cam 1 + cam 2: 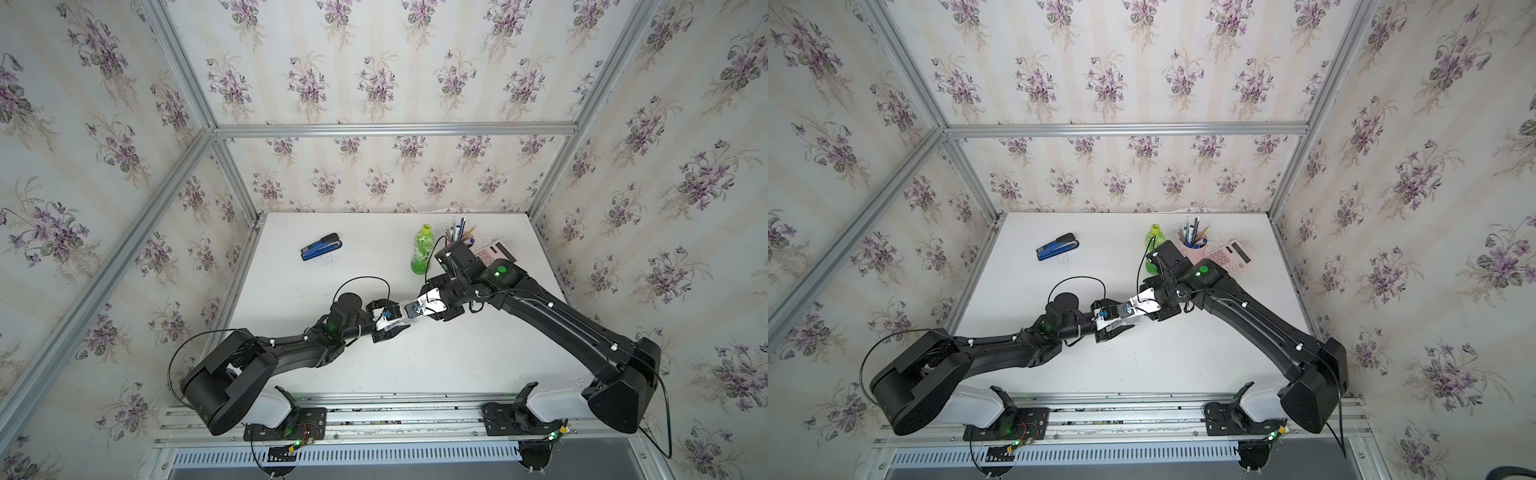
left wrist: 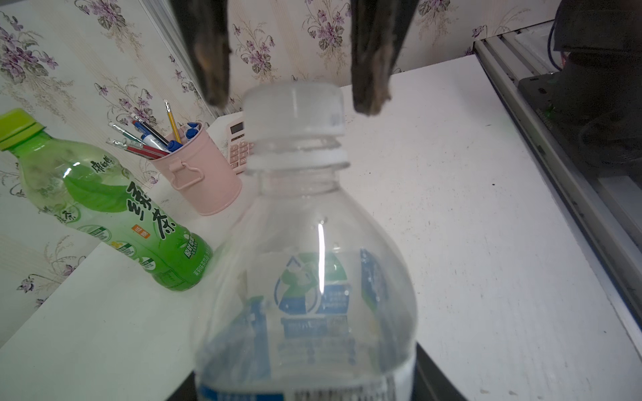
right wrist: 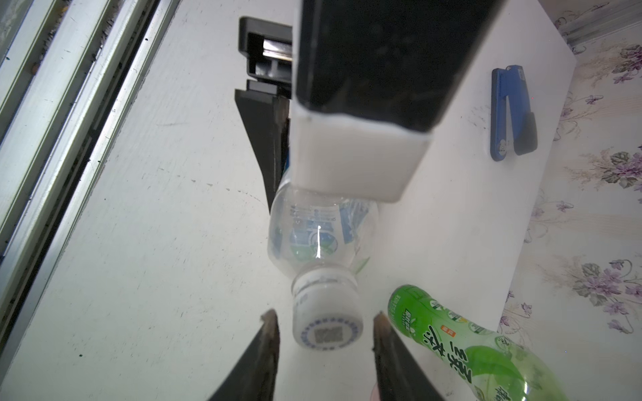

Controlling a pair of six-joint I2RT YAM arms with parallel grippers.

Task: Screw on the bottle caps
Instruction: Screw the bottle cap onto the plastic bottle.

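My left gripper (image 1: 392, 322) is shut on the body of the clear bottle (image 2: 305, 277), whose neck points at my right gripper (image 1: 409, 311). One black left finger (image 3: 267, 139) lies along the bottle's (image 3: 323, 232) side. The white cap (image 2: 295, 107) with its dark printed mark sits on the bottle's neck, with thread showing below it. My right gripper (image 3: 324, 317) stands open around that cap (image 3: 326, 305), a gap on each side. The green bottle (image 1: 422, 255) stands upright at the back with its yellow-green cap (image 1: 425, 229) on.
A pink pen cup (image 1: 1194, 249) and a pink calculator (image 1: 1229, 255) stand at the back right, close to the green bottle (image 1: 1153, 239). A blue stapler (image 1: 321, 246) lies at the back left. Aluminium rails (image 1: 374, 415) run along the table's front edge.
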